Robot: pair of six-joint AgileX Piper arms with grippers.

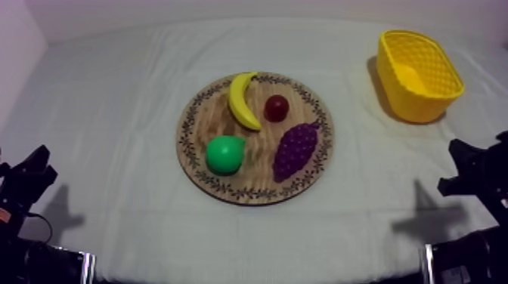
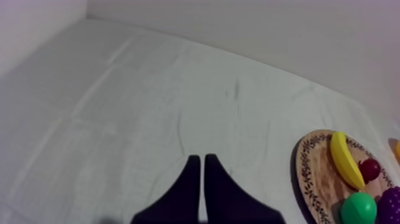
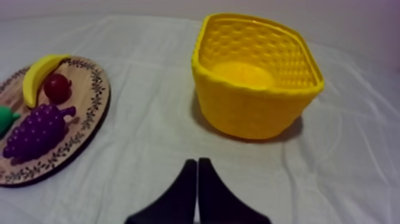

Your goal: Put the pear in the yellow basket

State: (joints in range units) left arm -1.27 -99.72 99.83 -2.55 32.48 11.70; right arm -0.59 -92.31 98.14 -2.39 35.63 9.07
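The green pear sits on the near left part of the wooden board, beside the banana. The yellow basket stands far right. The left gripper and the right gripper each have fingers pressed together.

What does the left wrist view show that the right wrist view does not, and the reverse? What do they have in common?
Left wrist view, not the right: the left claw, shut, over bare cloth. Right wrist view, not the left: the right claw, shut, in front of the yellow basket, which looks empty. A yellow sliver beyond the board in the left wrist view may be the basket; I cannot tell. Both: the wooden board with the banana, small red fruit, grapes and pear.
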